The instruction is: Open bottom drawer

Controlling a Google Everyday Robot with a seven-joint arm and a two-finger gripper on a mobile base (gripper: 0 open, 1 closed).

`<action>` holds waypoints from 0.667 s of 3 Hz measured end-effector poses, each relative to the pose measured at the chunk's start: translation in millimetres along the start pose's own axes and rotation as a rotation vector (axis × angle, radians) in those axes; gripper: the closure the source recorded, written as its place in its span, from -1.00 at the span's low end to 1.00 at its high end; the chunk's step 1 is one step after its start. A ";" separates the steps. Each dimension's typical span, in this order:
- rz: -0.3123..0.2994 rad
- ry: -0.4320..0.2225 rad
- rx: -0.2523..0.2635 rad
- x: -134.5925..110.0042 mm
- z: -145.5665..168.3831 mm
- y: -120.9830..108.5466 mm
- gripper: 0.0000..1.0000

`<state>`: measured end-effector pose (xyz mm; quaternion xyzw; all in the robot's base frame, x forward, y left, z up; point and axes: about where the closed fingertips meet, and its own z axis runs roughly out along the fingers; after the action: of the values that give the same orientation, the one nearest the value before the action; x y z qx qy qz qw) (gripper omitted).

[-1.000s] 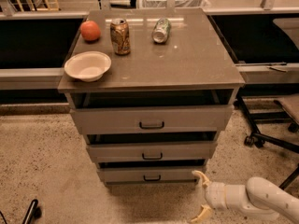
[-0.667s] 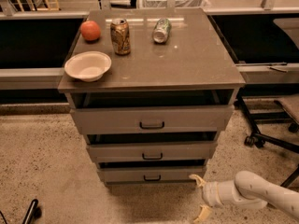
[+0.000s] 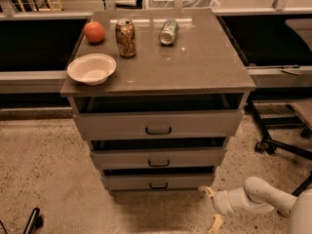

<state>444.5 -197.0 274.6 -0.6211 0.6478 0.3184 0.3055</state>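
The bottom drawer is the lowest and narrowest of three grey-brown fronts on the cabinet, with a small dark bar handle at its centre. Its front stands slightly out from the cabinet, with a dark gap above it. My gripper is low on the floor to the right of the drawer, at the end of my white arm. Its yellowish fingers are spread apart and hold nothing. It is apart from the drawer front, right of and below the handle.
On the cabinet top are an orange fruit, an upright can, a can lying on its side and a white bowl. An office chair base stands at right. The middle drawer and top drawer sit above.
My arm and gripper have moved down. The drawers have not moved.
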 end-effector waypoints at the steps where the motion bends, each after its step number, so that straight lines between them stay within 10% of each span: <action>1: -0.006 -0.007 -0.015 0.1 5.1 1.5 -1.00; 2: -0.077 -0.020 -0.013 3.7 35.5 -18.8 -1.00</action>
<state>463.2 -171.7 249.3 -0.6443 0.6181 0.3169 0.3200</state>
